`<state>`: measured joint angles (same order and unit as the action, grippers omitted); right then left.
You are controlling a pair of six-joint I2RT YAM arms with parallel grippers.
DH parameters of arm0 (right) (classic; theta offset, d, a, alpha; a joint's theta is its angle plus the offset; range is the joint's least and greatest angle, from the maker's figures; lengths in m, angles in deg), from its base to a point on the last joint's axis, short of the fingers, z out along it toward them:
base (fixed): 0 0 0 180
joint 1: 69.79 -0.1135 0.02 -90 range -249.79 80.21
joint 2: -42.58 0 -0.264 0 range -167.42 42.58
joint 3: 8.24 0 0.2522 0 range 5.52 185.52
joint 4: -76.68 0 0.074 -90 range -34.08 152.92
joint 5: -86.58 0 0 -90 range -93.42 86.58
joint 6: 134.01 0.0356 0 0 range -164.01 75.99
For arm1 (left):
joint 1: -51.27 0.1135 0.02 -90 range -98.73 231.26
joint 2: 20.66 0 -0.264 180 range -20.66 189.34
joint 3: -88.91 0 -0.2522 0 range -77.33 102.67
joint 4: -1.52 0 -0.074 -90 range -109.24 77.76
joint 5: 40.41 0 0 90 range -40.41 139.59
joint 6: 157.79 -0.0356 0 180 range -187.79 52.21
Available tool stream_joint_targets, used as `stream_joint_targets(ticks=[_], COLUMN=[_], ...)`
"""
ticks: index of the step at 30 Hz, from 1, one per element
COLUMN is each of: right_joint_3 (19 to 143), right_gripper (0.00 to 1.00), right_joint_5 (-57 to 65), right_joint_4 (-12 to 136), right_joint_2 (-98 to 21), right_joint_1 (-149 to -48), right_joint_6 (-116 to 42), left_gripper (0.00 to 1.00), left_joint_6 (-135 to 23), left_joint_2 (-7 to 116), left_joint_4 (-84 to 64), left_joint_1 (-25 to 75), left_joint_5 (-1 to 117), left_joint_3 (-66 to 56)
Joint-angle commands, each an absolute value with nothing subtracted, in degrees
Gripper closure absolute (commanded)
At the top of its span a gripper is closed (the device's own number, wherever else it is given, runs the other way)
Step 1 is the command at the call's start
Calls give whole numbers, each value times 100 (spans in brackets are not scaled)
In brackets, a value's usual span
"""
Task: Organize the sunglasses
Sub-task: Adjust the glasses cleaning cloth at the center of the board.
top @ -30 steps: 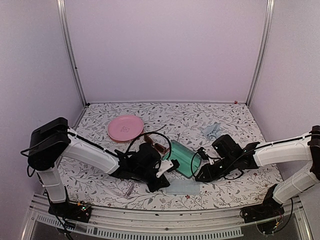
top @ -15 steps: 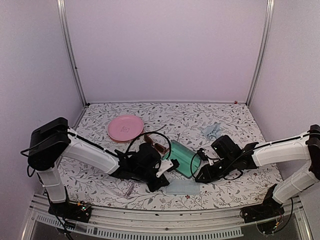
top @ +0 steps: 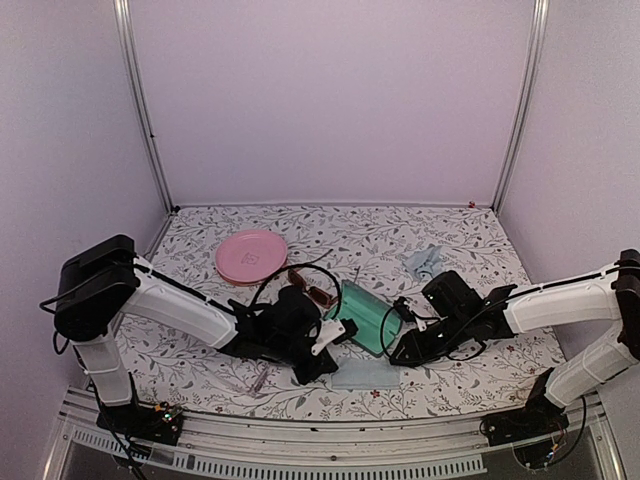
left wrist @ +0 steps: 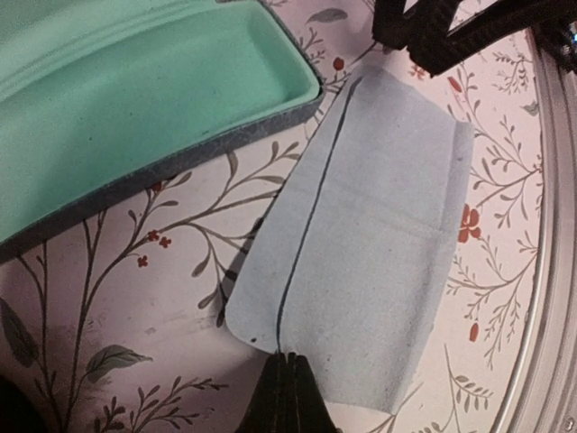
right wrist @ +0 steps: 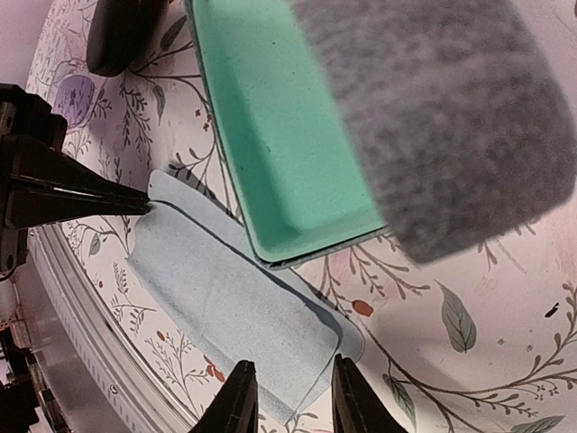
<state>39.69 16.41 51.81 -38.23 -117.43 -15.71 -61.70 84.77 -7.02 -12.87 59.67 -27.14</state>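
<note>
Pale blue cloth (left wrist: 379, 253) lies near the desk's (top: 200, 370) front edge, its rim pinched in the left claw (left wrist: 288, 397). The right claw (right wrist: 290, 401) hovers over it, narrowly parted. The reddish-brown sunglasses (top: 316, 292) sit mid-desk, just beside the open green case (top: 365, 315).

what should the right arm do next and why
Probably lower the right gripper and close it on the corner of the pale blue rectangular cloth below. Its fingers are open over that corner, while the left gripper pinches the cloth's opposite end.
</note>
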Motion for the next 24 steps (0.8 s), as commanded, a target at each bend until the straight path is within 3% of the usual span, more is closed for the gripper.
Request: stream_joint_targets(ticks=[1,24], right_joint_3=[4096,4146], right_gripper=[69,69], right_joint_5=[1662,1773], right_joint_4=[5246,5328], right_joint_2=[-3879,-3966], right_joint_1=[-11778,-11798], right_joint_6=[-1602,-1670], left_gripper=[100,100], left_joint_6=[-6129,-6196], left_joint_2=[8211,8078], left_joint_4=[-744,-754], left_joint_1=[-1338,-1384], left_joint_5=[6097,6150], left_joint_3=[-2785,-2862])
